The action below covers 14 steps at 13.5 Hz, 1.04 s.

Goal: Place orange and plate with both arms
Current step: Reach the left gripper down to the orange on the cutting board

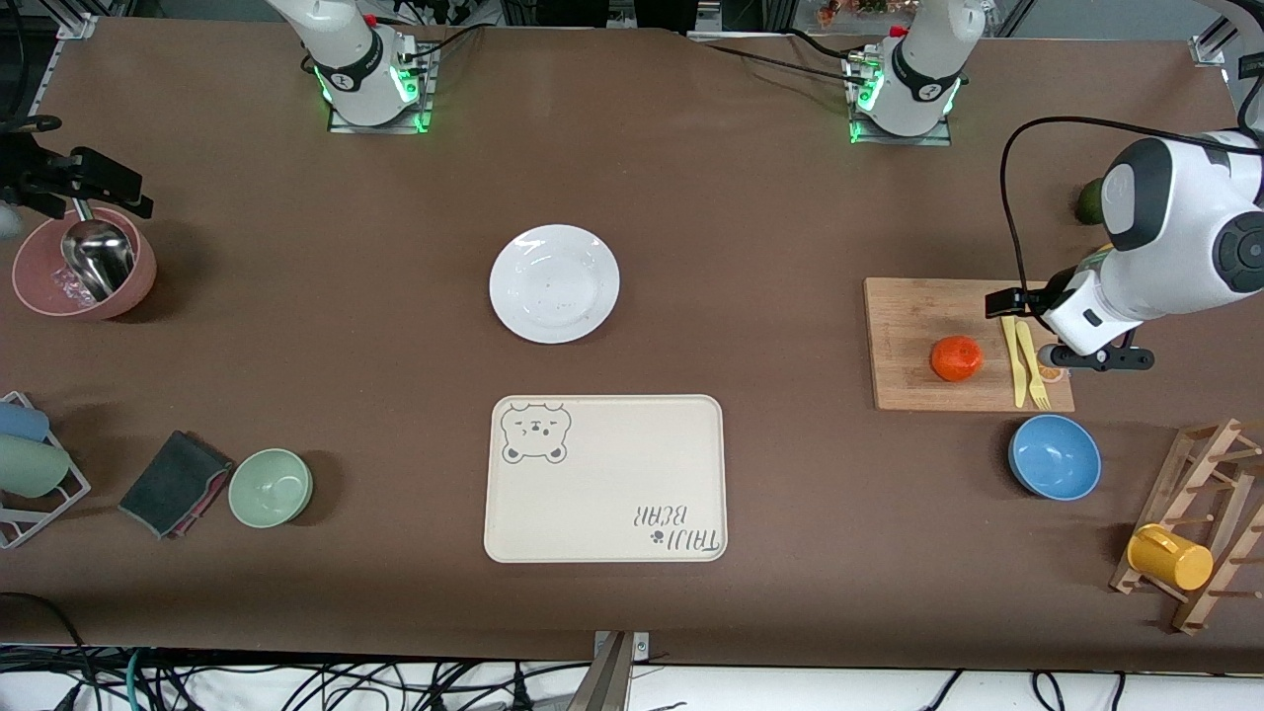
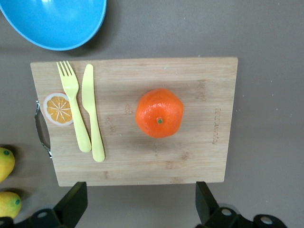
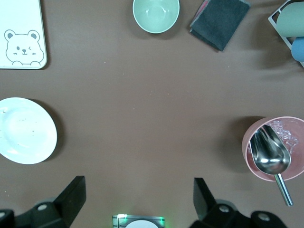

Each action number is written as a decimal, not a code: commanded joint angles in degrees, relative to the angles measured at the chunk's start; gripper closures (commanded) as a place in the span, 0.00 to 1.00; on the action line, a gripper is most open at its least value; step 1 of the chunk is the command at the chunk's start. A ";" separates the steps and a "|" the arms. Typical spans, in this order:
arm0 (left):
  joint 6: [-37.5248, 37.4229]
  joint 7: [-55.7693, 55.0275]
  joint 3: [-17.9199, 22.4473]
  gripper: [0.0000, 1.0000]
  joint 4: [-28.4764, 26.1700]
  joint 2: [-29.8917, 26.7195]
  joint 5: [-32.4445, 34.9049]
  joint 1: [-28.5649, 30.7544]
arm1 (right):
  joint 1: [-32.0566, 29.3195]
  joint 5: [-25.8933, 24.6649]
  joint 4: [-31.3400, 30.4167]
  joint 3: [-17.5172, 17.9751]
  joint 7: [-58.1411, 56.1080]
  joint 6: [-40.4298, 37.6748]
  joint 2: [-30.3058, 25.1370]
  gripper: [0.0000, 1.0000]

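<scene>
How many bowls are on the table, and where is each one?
3. The pink bowl holding a metal scoop is at the right arm's end. The pale green bowl sits beside a dark folded cloth. The blue bowl lies nearer the front camera than the wooden cutting board.

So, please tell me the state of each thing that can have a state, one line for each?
orange: on the cutting board, not held.
plate: empty, on the table.
bear-print tray: empty.
pink bowl: holds a metal scoop and ice.
blue bowl: empty.
green bowl: empty.
left gripper: open, over the cutting board's edge.
right gripper: open, holding nothing.
</scene>
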 commanded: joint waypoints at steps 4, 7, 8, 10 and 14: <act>9.56 -0.72 -0.29 0.00 -4.77 2.82 0.03 -0.04 | -0.10 0.92 1.07 -0.05 0.25 -0.99 0.24 0.00; 15.98 -4.30 -0.98 0.00 -7.24 5.27 0.03 -0.57 | -0.10 0.92 0.89 -0.05 0.25 -0.99 0.24 0.00; 17.30 -6.58 -2.03 0.00 -6.89 7.20 0.12 -1.01 | -0.10 0.92 0.89 -0.14 0.25 -1.08 0.24 0.00; 20.46 -7.57 -2.74 0.00 -6.54 10.72 0.65 -1.10 | -0.10 0.92 0.89 -0.14 0.25 -1.17 0.24 0.00; 24.34 -7.31 -2.75 0.00 -6.45 14.25 1.00 -1.10 | -0.19 0.92 0.89 -0.40 0.33 -1.08 0.24 0.00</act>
